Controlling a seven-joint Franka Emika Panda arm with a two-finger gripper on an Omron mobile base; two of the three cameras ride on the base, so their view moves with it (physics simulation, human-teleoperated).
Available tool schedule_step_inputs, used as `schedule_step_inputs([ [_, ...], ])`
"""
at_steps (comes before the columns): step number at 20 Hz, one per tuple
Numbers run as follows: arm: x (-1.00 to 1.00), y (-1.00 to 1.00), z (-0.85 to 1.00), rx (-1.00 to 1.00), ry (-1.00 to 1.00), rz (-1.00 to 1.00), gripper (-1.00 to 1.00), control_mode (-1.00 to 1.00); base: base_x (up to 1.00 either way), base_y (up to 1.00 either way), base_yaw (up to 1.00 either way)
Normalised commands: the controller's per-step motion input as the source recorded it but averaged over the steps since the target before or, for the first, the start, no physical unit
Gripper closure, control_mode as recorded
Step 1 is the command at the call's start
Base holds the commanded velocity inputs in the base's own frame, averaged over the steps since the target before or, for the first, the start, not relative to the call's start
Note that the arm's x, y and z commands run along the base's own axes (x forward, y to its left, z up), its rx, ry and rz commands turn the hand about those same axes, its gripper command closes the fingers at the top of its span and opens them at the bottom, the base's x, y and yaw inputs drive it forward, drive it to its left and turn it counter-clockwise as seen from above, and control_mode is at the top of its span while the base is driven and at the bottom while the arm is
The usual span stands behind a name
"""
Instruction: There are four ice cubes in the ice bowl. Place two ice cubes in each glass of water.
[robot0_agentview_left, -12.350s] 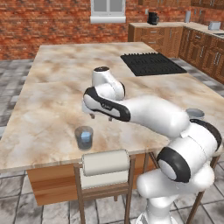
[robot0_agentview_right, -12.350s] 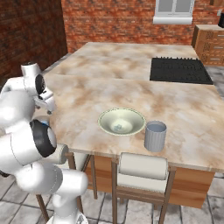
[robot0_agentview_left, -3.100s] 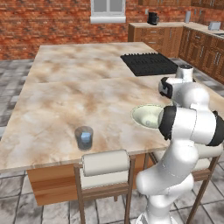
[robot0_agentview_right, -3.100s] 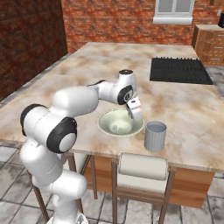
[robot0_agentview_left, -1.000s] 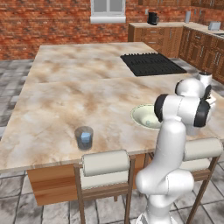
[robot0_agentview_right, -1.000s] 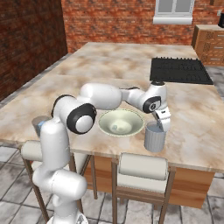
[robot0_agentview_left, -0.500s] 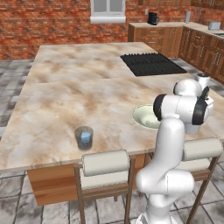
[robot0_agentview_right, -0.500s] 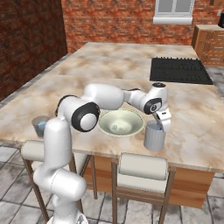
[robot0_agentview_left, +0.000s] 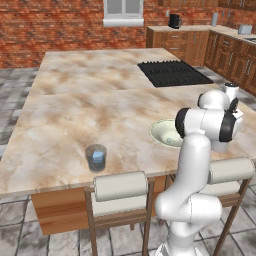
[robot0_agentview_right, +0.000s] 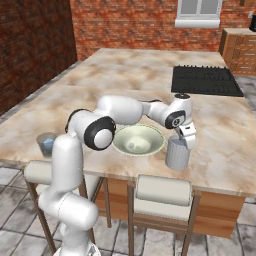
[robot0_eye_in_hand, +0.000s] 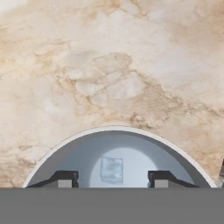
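Glass of water (robot0_agentview_right: 177, 154) upright at worktop (robot0_agentview_left: 75, 115) front edge, beside ice bowl (robot0_agentview_right: 138, 140). Gripper (robot0_eye_in_hand: 112, 178) directly above – jaws spread, gripping nothing. Ice cube (robot0_eye_in_hand: 111, 169) inside glass, betw. fingertips (robot0_eye_in_hand: 64, 179), not touching. 2nd glass (robot0_agentview_left: 96, 157) holds cube too.

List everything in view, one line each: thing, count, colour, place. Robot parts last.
glasses of water: two, grey; one near the counter's front edge, one right of the bowl under the gripper
ice cubes: pale blue; one in the left glass, one in the right glass, at least one in the bowl
ice bowl: one, pale cream-green, counter front
cooktop: one, black, far right
stools: two, cream seats, before the counter
gripper: open, over the right glass
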Motion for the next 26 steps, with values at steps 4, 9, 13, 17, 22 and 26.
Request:
schedule_step_inputs([
  [4, -0.04, 0.00, 0.00, 0.00, -0.07, 0.00, -1.00, -1.00, 0.00, 0.00, 0.00],
  [9, -0.08, 0.00, 0.00, 0.00, -0.07, 0.00, 1.00, -1.00, 0.00, 0.00, 0.00],
  [13, -0.10, 0.00, 0.00, 0.00, -0.06, 0.00, 1.00, -1.00, 0.00, 0.00, 0.00],
  [17, -0.24, 0.00, 0.16, 0.00, -0.12, -0.01, 1.00, -1.00, 0.00, 0.00, 0.00],
  [22, -0.46, 0.00, 0.74, 0.05, -0.20, 0.00, 1.00, -1.00, 0.00, 0.00, 0.00],
  [26, -0.58, 0.08, 0.92, 0.02, -0.17, 0.00, -1.00, -1.00, 0.00, 0.00, 0.00],
])
